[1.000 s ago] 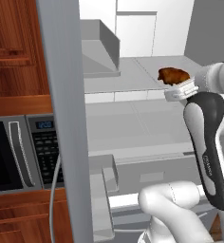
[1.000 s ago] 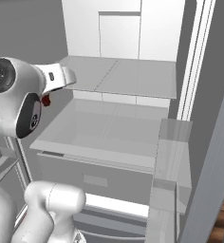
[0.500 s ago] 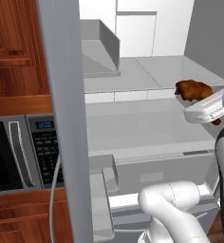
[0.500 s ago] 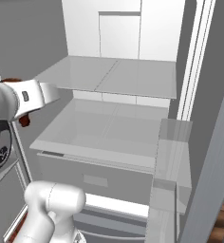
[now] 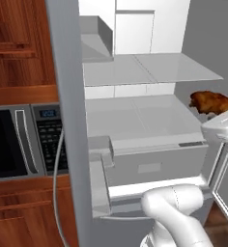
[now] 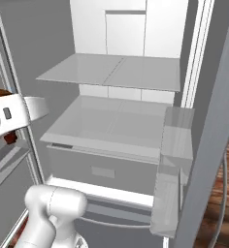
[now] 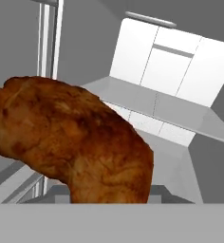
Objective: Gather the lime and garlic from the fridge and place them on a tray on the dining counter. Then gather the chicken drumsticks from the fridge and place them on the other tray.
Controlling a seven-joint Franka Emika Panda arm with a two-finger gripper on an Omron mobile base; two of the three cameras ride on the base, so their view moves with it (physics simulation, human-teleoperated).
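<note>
One reddish-brown chicken drumstick (image 5: 210, 102) hangs in front of the open fridge (image 5: 149, 67), by its right side at the height of the lower shelf. My gripper (image 5: 217, 117) is shut on it from the near side. In the hand view the drumstick (image 7: 76, 147) looms close in the lower left and hides my fingertips. In the right base view my white hand (image 6: 12, 114) sits at the left edge, with bits of the drumstick (image 6: 9, 138) showing behind it. The fridge's glass shelves (image 6: 111, 72) are bare. The lime, garlic, trays and dining counter are out of view.
The fridge's left door (image 5: 67, 120) stands open edge-on, with a microwave (image 5: 19, 140) and wooden cabinets behind it. The right door's clear bins (image 6: 177, 140) jut forward. A closed grey drawer (image 5: 149, 161) sits under the lower shelf.
My hand has carried the drumstick away from the fridge's middle, rightward and lower in the left base view, leftward to the frame's edge in the right base view. The grip has held.
</note>
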